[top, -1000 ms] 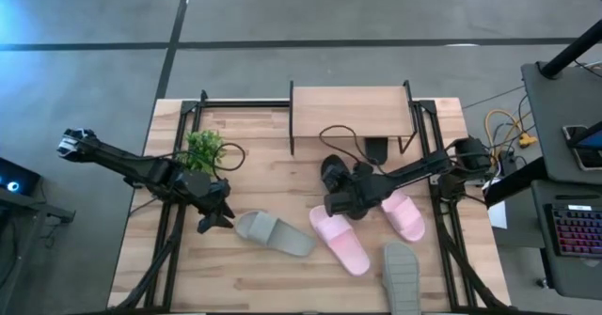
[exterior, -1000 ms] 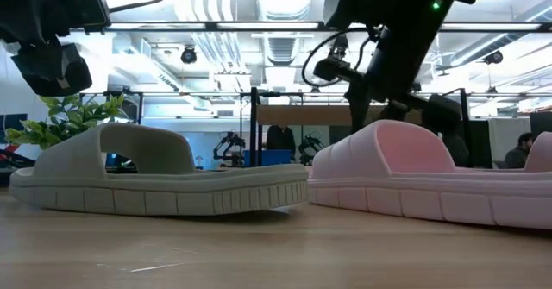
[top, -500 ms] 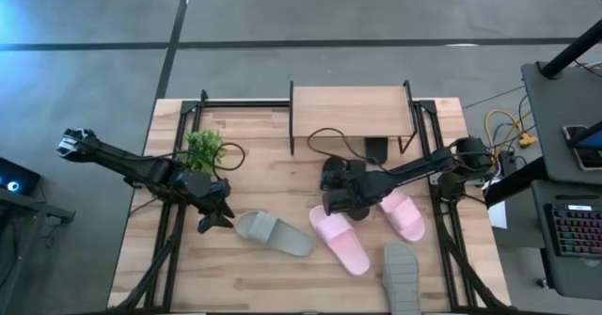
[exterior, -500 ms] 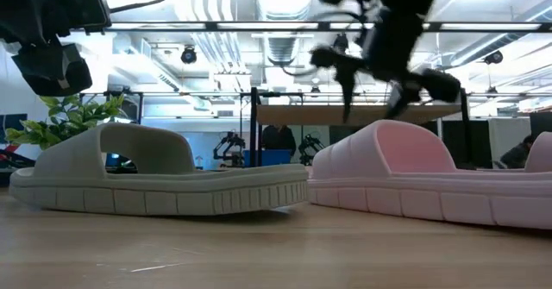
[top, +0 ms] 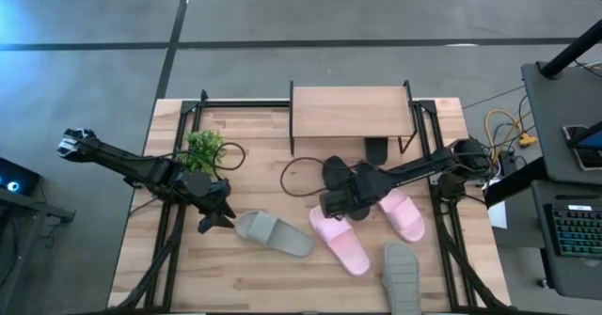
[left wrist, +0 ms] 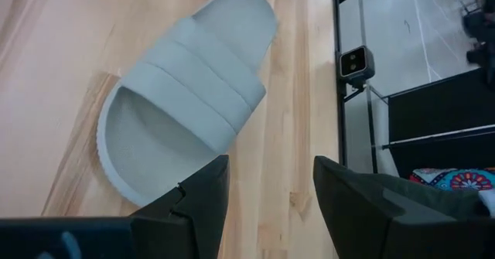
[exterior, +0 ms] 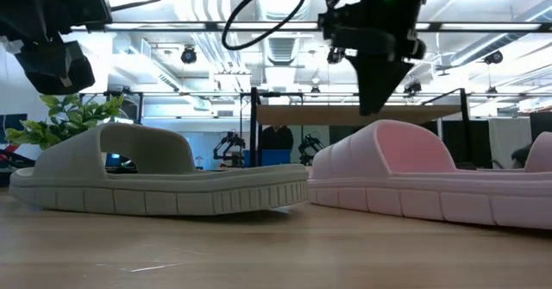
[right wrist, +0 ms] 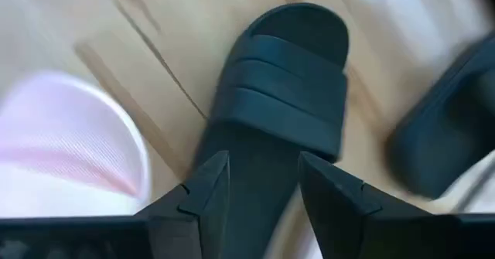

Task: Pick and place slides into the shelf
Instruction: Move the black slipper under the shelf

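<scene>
My right gripper hangs open, pointing steeply down over the heel end of a black slide that lies flat on the table in front of the shelf. Its fingers touch nothing. A second black slide lies partly under the shelf. Two pink slides and one grey slide rest sole-down on the table; the other grey slide lies sole-up. My left gripper waits open above the table, just left of the nearer grey slide.
A small green plant stands at the far left of the table. A black cable loop lies left of the black slide. Bare wood shows along the near edge, left of the grey slide there.
My right gripper has risen and rolled far about its own axis above the black slide; its cable loop has swung out toward the table's left. The left arm and all the slides have kept still.
</scene>
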`<state>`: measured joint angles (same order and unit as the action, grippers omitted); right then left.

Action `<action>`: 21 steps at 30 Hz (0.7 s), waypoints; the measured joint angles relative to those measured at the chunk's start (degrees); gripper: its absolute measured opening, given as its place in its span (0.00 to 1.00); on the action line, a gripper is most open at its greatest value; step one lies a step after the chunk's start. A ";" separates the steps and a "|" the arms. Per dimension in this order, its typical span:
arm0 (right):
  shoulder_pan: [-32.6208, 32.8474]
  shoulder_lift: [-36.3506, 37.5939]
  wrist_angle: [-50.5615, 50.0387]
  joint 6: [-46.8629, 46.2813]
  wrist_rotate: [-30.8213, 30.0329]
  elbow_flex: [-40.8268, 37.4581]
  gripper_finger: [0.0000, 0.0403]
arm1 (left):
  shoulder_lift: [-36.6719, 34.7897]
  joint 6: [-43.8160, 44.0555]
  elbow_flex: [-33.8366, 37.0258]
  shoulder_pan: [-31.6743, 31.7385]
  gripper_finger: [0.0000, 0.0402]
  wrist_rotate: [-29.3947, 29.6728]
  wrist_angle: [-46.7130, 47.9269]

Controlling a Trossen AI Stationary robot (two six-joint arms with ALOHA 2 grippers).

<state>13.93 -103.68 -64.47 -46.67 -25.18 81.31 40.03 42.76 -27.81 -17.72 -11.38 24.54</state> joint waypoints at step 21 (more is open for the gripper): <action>0.02 -0.01 0.53 39.93 -2.66 -2.60 0.33 | 1.71 3.37 0.02 0.02 0.43 24.94 -0.49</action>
<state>13.96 -103.69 -63.94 -6.75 -27.84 78.71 41.74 46.14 -27.79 -17.69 13.56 24.05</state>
